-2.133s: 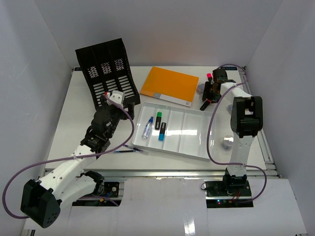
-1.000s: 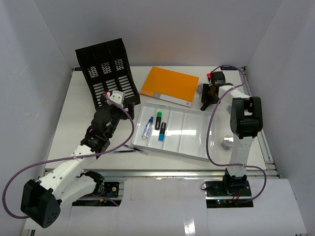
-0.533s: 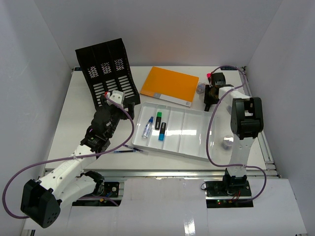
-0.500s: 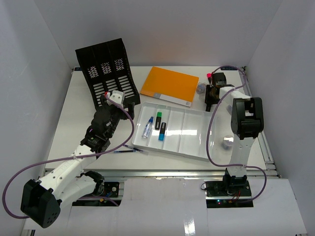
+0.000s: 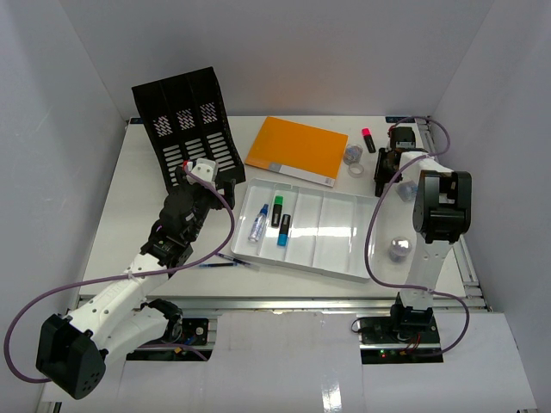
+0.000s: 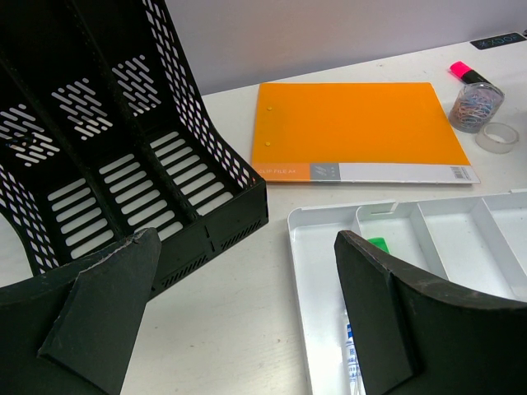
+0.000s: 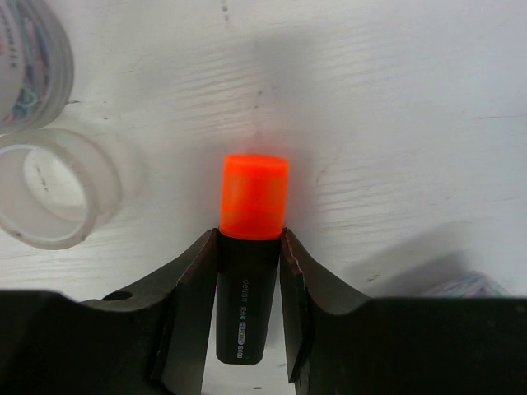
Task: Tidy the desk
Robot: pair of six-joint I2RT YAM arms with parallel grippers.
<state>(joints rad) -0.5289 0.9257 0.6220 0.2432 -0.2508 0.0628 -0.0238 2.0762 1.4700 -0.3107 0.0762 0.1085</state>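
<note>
The white desk (image 5: 129, 206) carries all the items. My right gripper (image 7: 247, 239) is shut on an orange-capped highlighter (image 7: 254, 197); both jaws press its black body, and the cap points away from me. From above, this gripper (image 5: 385, 172) sits at the far right of the desk and hides the highlighter. A tape roll (image 7: 49, 189) and a jar of clips (image 7: 25, 58) lie just to its left. My left gripper (image 6: 247, 271) hangs open and empty over bare desk, between the black file rack (image 6: 123, 140) and the white tray (image 6: 428, 239).
The tray (image 5: 336, 237) holds a glue pen (image 5: 258, 225), a green highlighter (image 5: 277, 209) and a blue one (image 5: 283, 231). Also here: orange folder (image 5: 297, 148), pink highlighter (image 5: 368, 139), pen (image 5: 219, 261), silver round object (image 5: 398, 249) and the rack (image 5: 189, 125).
My right gripper has shifted to the right, uncovering the pink highlighter and the tape roll, and its jaws have narrowed. The left arm has not moved.
</note>
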